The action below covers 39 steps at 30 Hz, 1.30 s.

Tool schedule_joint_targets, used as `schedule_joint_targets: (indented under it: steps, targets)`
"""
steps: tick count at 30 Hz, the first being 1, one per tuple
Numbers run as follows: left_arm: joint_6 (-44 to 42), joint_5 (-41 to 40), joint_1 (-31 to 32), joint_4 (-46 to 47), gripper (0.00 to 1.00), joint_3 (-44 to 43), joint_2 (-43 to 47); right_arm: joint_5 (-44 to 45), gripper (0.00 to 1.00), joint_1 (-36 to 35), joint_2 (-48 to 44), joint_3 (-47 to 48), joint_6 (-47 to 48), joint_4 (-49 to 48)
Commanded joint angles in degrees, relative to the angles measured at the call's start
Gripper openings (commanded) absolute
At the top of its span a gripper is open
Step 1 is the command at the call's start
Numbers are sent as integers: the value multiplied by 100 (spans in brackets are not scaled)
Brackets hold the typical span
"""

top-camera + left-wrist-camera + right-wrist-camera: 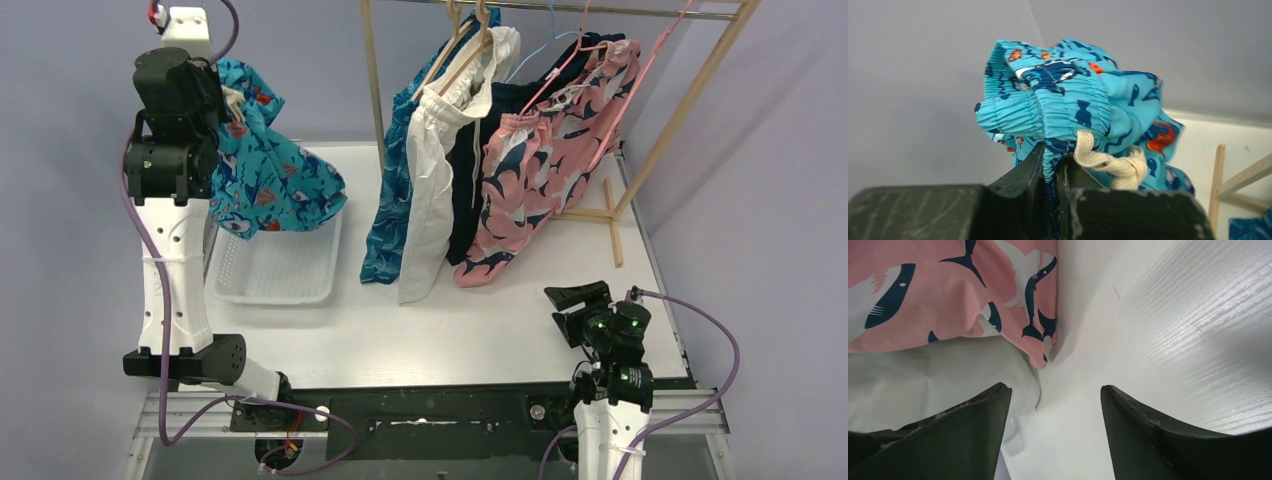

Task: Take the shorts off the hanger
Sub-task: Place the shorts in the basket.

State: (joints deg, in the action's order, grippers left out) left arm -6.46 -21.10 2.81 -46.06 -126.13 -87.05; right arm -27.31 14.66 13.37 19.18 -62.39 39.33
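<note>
Above the basket (280, 272) | left end effector (1050, 161) clamped on teal shorts (1063, 100) waistband | right end effector (1055, 390) apart, near pink shorts (948, 290)

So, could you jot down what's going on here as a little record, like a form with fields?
Left pincer: shut on the teal shorts, raised high
Below them: white basket
Right pincer: open, empty, low over the table
Rack: four pairs hanging on it
Pairs, left to right: blue patterned shorts, white shorts, navy shorts, pink shark shorts
</note>
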Motion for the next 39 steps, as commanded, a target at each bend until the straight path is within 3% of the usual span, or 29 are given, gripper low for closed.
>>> schedule_joint_targets:
  steps: [1,5,10,18,21,26,33,39]
  targets:
    - [35,274,-98,610,0,1014,270,-137,67,35,78,-155,-56,-467]
    - [118,1107,-175,870,0,2391,382,-169,67,37,142,-178,-48,-529]
    - [390,1673,-211,1269,0,3466,108,-221,67,36,265,-136,11,-584]
    - [785,1761,-481,756,0,2903,-872,-227,67,37,281,-173,78,-621]
    - [872,1816,-509,541,0,3158,-1119,-233,67,37,258,-223,76,-644]
    - [1368,2097,-734,939,0,3903,-1611,-272,67,32,257,-283,90,-673]
    - [1655,2567,-821,571,0,3372,-2933,-317,68,37,303,-206,290,-596]
    - [1815,2433,-928,555,0,3090,-2902,-295,68,37,281,-169,411,-452]
